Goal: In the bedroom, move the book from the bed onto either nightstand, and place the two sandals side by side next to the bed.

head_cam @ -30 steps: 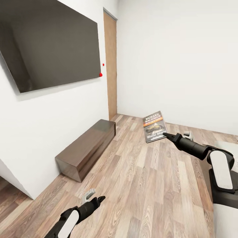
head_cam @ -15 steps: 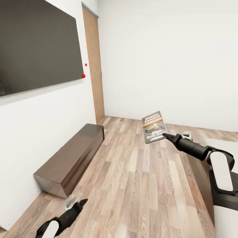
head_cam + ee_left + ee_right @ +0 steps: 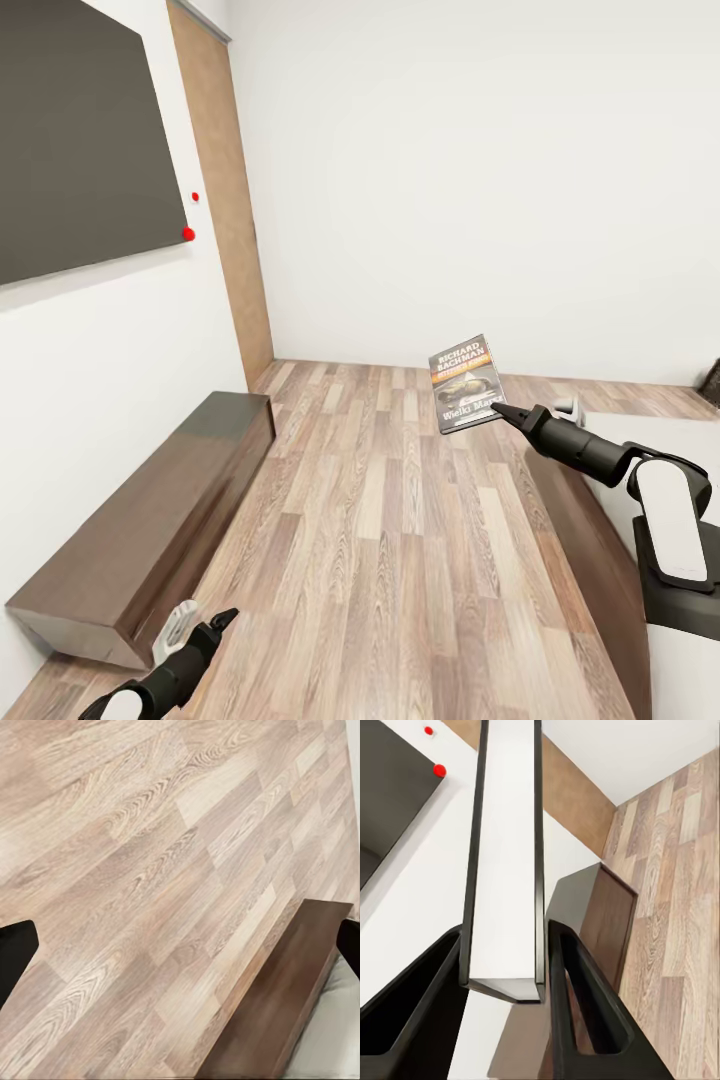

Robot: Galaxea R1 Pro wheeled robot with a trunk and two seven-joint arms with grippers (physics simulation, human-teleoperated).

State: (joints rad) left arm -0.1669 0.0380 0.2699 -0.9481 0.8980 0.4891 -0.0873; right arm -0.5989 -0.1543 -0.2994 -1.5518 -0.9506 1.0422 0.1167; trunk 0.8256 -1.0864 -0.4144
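The right gripper (image 3: 497, 407) is clamping its jaws on the lower edge of the book (image 3: 467, 384), holding it upright above the floor just beside the bed (image 3: 680, 440), while the left gripper (image 3: 200, 632), jaws apart, is hanging empty.

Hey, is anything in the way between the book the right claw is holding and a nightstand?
Cannot tell: no nightstand is in view. The right claw holds the book up over bare wood floor, with the bed frame beside it.
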